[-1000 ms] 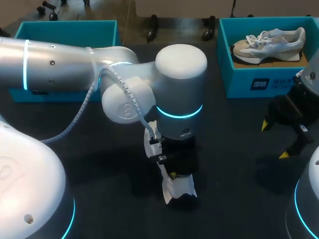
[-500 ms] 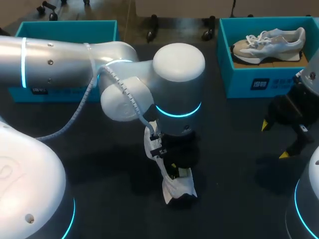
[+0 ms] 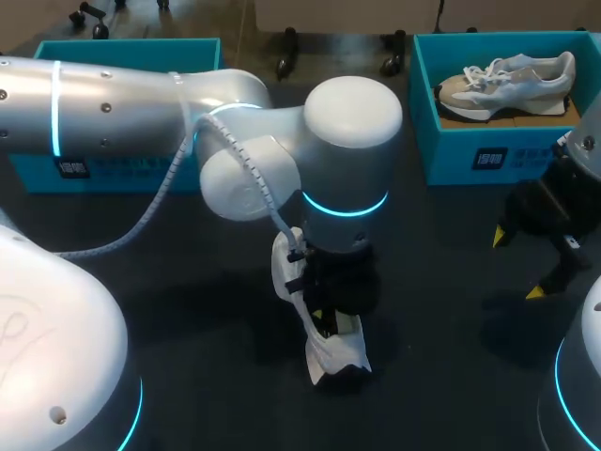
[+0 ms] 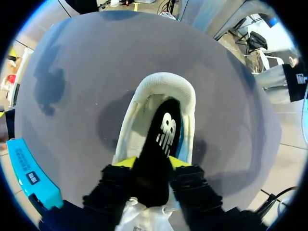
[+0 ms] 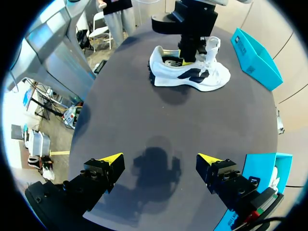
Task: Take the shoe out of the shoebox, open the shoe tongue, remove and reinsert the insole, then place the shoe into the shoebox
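- Two silver-white robot arms work over a dark grey bench [image 3: 451, 357], with a white mesh sneaker [image 3: 335, 353] lying out of any box near the middle of the bench.
- Reaching in from the left, the left arm hangs straight above the sneaker, its left tool [image 3: 329, 319] lowered to the shoe's opening.
- Seen from the left wrist, the left tool [image 4: 151, 164] is clenched on a black foam insole [image 4: 163, 137], one yellow tip pressed to each long edge.
- Beyond the yellow tips, the insole's far end, which bears a white logo, lies inside the sneaker [image 4: 185, 103], close to the padded rim at the shoe's rounded end.
- From the right wrist, the sneaker [image 5: 202, 77] rests on its sole on the bench [image 5: 159, 120], with the left tool [image 5: 186, 52] planted in its opening from above.
- At the bench's right edge, well apart from the sneaker, the right tool [image 3: 518, 264] hangs released, its yellow tips spread wide and nothing between them.
- Its own view shows the right tool [image 5: 160, 159] above bare bench, casting a shadow between the spread fingers.
- One teal open shoebox [image 3: 122, 52] sits at the far left of the bench.
- Opposite it, at the far right, a second teal shoebox [image 3: 470, 150] holds a grey-and-white sneaker [image 3: 512, 80] resting on its sole.
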Robot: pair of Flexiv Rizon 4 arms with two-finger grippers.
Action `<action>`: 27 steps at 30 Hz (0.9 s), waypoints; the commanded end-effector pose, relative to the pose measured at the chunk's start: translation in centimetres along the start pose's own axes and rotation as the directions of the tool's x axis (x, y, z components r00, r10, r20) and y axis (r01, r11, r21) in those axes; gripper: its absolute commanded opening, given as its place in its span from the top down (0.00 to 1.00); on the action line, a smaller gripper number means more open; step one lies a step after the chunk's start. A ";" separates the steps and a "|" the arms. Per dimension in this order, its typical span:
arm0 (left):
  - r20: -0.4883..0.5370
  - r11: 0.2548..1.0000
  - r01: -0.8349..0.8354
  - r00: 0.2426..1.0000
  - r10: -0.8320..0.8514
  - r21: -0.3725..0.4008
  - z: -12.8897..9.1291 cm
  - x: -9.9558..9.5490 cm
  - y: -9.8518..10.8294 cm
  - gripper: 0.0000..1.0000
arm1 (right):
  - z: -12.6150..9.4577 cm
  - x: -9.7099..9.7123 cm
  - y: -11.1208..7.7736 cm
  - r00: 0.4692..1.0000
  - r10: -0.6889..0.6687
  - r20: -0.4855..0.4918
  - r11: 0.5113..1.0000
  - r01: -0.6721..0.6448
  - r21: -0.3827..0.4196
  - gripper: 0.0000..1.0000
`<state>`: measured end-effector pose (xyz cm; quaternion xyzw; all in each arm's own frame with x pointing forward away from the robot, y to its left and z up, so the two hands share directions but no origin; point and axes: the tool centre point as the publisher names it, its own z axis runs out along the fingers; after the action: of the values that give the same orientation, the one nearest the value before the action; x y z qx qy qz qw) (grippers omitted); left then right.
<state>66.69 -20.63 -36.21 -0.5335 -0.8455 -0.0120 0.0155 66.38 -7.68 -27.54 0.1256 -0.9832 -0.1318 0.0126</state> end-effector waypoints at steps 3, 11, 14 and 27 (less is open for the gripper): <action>0.001 1.000 0.012 1.000 -0.012 0.010 0.3 1.0 0.8 0.00 | 0.1 0.1 0.0 1.000 0.000 0.002 1.000 0.000 0.004 0.00; 0.014 1.000 0.000 1.000 0.000 0.025 -0.2 1.3 1.4 0.00 | 0.1 0.1 0.0 1.000 0.000 0.002 1.000 0.000 0.004 0.00; 0.022 0.999 -0.022 1.000 0.022 0.034 -0.4 1.1 1.4 0.00 | 0.1 0.1 0.0 1.000 0.000 0.002 1.000 0.000 0.004 0.00; 0.067 0.996 -0.064 0.996 0.061 0.054 -1.8 1.4 1.8 0.00 | 0.1 0.1 0.0 1.000 0.000 0.002 1.000 0.000 0.004 0.00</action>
<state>67.58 -19.64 -34.86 -0.5570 -0.8302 0.0214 0.0074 66.38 -7.68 -27.54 0.1256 -0.9832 -0.1318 0.0126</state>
